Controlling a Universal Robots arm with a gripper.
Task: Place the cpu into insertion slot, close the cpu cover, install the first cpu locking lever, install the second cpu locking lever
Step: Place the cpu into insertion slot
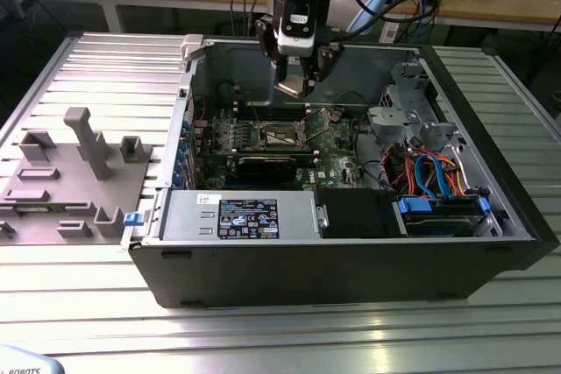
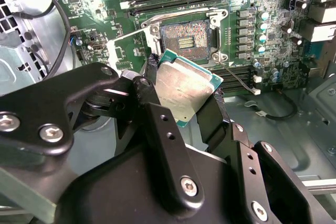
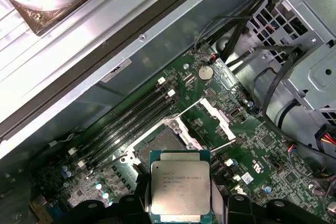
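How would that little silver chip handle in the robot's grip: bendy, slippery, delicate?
The cpu is probably stiff: a flat plate with a metal top, held by two edges without sagging. Its smooth metal looks slippery, so an edge pinch by the jaws suits it. Likely delicate too, given the fine contacts in the open insertion slot.

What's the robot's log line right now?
jaws: shut on silvery-grey square cpu chip | dark square insertion slot: empty | hinged metal cpu cover: open
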